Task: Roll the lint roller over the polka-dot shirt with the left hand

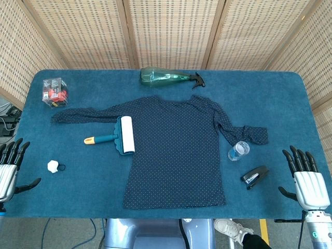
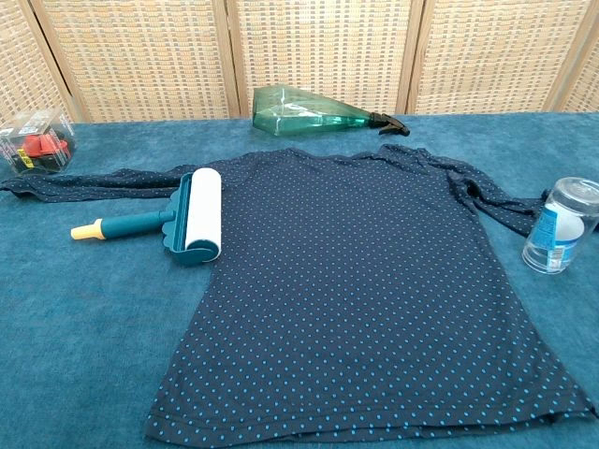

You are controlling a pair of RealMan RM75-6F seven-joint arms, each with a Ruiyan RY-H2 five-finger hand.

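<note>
The left robot hand [image 1: 9,168] hovers above the near left edge of the table [image 1: 290,98], fingers spread apart and pointing away from the robot, holding nothing. Just to its right lies a small white object with a dark loop [image 1: 53,166]. Further away from this hand, in the far left corner, stands a clear box with red contents [image 1: 54,91]. To the right of the left robot hand and further out, the lint roller [image 1: 118,136] lies flat, its yellow-tipped teal handle pointing back toward that hand's side and its white roll resting on the left edge of the polka-dot shirt [image 1: 176,155], just under the sleeve. The shirt is spread flat across the middle of the table, between the two hands. Beyond its collar a green spray bottle [image 1: 168,78] lies on its side. Toward the right robot hand, a clear bottle [image 1: 238,151] stands by the folded right sleeve, and a black stapler [image 1: 254,176] sits just left of that hand. The right robot hand [image 1: 307,181] hovers above the near right edge, fingers spread, holding nothing.
</note>
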